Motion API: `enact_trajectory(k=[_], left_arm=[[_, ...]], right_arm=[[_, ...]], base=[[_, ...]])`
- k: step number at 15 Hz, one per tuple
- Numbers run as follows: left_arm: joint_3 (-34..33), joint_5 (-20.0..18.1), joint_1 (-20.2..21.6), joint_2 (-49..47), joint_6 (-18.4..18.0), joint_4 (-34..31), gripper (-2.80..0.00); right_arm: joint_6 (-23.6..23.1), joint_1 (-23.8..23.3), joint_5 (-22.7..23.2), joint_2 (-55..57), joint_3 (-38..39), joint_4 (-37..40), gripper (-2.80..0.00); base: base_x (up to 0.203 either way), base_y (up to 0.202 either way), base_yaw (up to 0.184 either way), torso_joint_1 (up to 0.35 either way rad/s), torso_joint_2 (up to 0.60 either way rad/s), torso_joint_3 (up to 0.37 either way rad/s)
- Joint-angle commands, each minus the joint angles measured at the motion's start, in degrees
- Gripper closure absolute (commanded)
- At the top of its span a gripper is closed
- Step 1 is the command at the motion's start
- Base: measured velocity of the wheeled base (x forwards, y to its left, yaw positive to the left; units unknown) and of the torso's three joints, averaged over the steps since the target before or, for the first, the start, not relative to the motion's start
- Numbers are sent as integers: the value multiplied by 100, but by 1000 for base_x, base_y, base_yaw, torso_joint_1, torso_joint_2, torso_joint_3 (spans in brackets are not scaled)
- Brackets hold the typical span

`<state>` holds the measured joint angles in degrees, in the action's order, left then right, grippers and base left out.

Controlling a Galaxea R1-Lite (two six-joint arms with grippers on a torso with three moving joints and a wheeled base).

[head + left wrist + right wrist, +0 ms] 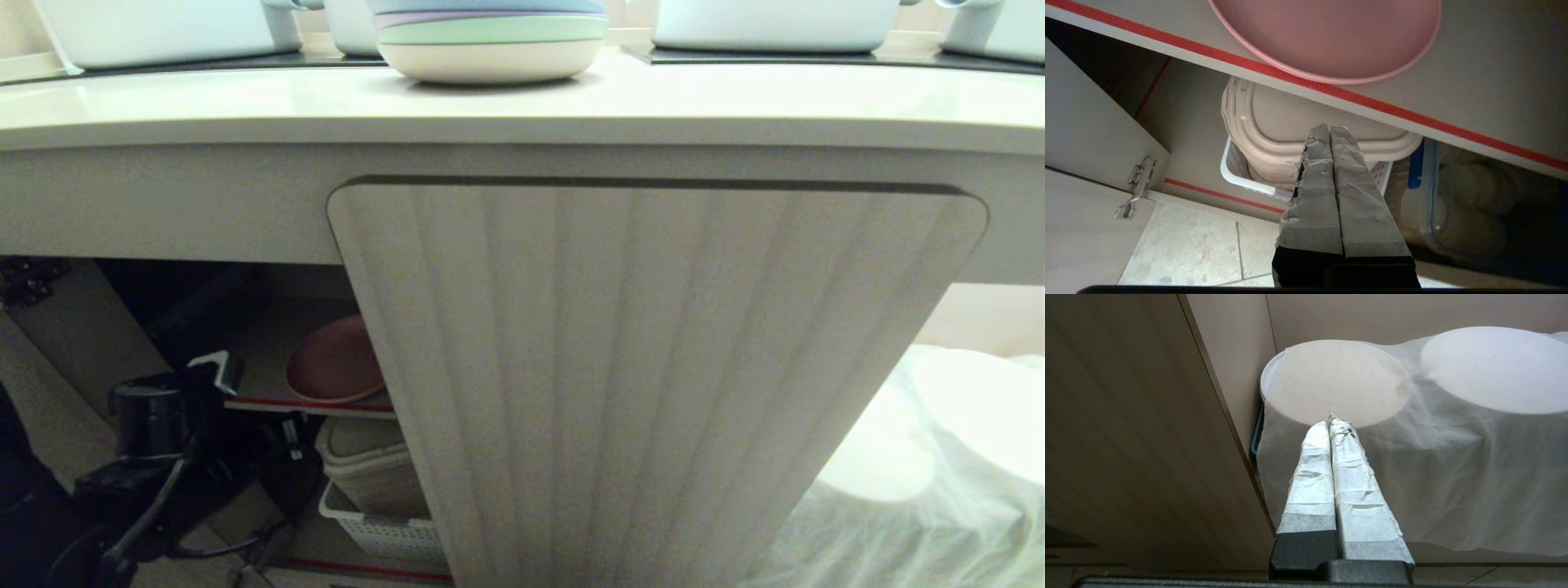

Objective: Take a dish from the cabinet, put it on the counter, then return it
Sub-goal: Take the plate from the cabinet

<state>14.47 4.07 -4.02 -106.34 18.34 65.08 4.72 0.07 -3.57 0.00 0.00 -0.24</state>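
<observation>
at the far left of the head view the black left arm reaches low into the open side of the low beige cabinet [653, 367], whose dark interior shows beside the closed, vertically fluted, round-cornered door. the left tool [1329, 127] has its two grey taped fingers [1314, 179] pressed flat together, gripping nothing; it hangs in front of the red-edged shelf [1298, 83], below the shelf's front edge and apart from it. in the left wrist view a metal door hinge [1137, 185] sits on the cabinet's side wall.

just right of the arm, the round shallow matte pink plastic plate [335, 361] lies flat on that shelf, close to its front edge, partly hidden by the door in the head view. under the shelf a stack of beige plastic lidded containers [367, 465] rests in a white perforated plastic basket [380, 535], and further in, a clear plastic box with a blue clip [1421, 163] stands beside it.

above, on the long cream-beige surface [735, 106], a stack of pastel plates topped by a blue one [490, 37] stands near the middle, with white pots on black panels to either side.

at the right, the right tool [1329, 419] also has its white taped fingers [1312, 469] closed on each other, empty, hanging beside the cabinet's outer wall over a thin white cloth [1453, 457] draped on two round white shapes.
</observation>
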Motion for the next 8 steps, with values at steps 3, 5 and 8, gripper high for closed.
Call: enact_trajectory(k=[3, 5, 8], left_arm=[[49, 6, 51, -143, 38, 58, 0], [73, 15, 103, -231, 38, 58, 0], [102, 21, 132, -326, 65, 67, 0]], right_arm=[[3, 1, -3, 0, 0, -2, 0], [3, 1, -3, 0, 0, -2, 0], [3, 1, -3, 0, 0, -2, 0]], base=[[0, 0, 0, 0, 0, 0], [0, 0, 0, 0, 0, 0], [0, 0, 0, 0, 0, 0]])
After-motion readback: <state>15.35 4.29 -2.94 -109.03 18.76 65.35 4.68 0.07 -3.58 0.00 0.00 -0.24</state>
